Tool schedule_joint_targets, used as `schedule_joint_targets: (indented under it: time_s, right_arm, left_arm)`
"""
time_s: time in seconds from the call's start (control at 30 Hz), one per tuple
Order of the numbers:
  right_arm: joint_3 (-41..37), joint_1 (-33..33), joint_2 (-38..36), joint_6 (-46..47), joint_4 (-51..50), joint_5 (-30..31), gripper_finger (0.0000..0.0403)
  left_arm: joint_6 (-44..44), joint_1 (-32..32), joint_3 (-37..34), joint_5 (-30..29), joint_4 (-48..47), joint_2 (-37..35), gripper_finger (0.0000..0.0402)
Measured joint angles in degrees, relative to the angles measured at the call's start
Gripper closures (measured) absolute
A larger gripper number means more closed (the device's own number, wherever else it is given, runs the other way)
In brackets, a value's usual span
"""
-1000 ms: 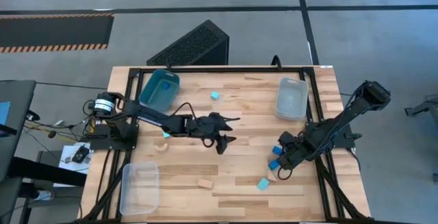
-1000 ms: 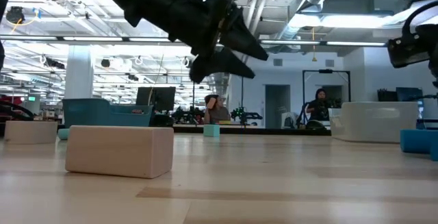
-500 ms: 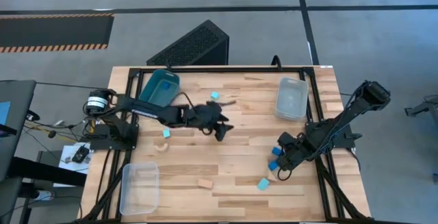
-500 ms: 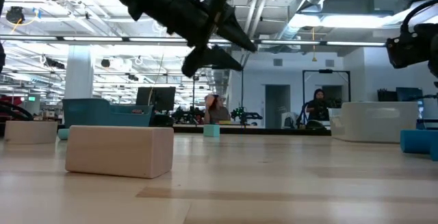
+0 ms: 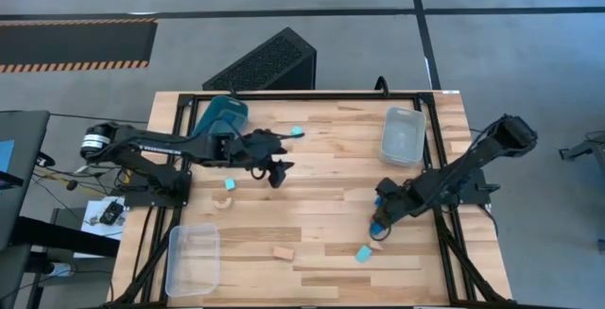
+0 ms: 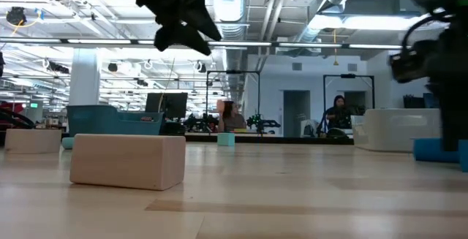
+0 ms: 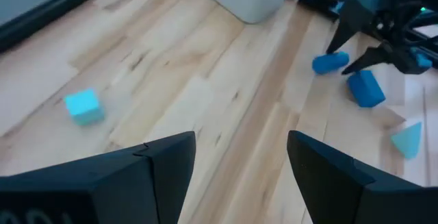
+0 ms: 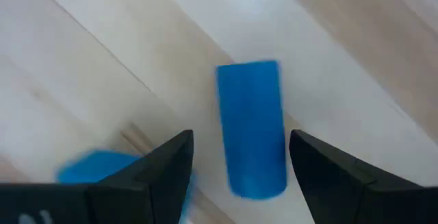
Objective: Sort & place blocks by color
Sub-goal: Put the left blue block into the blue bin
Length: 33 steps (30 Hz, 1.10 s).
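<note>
My right gripper [image 5: 378, 220] is open, low over the dark blue blocks [image 5: 377, 226] near the table's right edge. In its wrist view a dark blue bar [image 8: 251, 129] lies on the wood between the fingers, untouched, and a second dark blue block [image 8: 89, 167] lies beside it. My left gripper [image 5: 280, 158] is open and raised above the middle of the table, holding nothing. A cyan cube [image 5: 297, 131] [image 7: 83, 106], another cyan block [image 5: 230, 184], a cyan wedge [image 5: 363, 252], a tan arch [image 5: 223, 202] and a tan block [image 5: 282, 252] [image 6: 128, 161] rest on the table.
A teal bin [image 5: 219, 120] stands at the far left, a clear bin [image 5: 403, 135] at the far right and another clear bin [image 5: 192, 258] at the near left corner. A small tan piece [image 5: 375, 245] lies near the right gripper. People sit in the room behind.
My left gripper has drawn back from the table's middle toward its left and far edges, staying raised and open. My right gripper has shifted a little toward the table's left, over the dark blue blocks. One dark blue block has moved a little to the left.
</note>
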Motion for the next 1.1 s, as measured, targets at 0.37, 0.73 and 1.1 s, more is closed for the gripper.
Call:
schedule_joint_targets:
  time_s: [0.37, 0.73, 1.1]
  right_arm:
    - [6.8, -14.9, 7.8, -18.0, 17.9, -1.2, 0.0139]
    - [21.3, -17.0, -2.5, -27.3, -3.3, 4.6, 0.0139]
    - [21.7, -11.5, -15.5, -10.2, -24.5, 9.9, 0.0139]
  left_arm:
    - [0.3, -0.6, -5.1, 2.8, 11.8, 3.7, 0.0181]
    - [7.9, -0.7, -3.1, 14.1, 53.0, 27.1, 0.0181]
    - [5.0, -2.5, 18.5, 14.0, 56.9, 50.8, 0.0164]
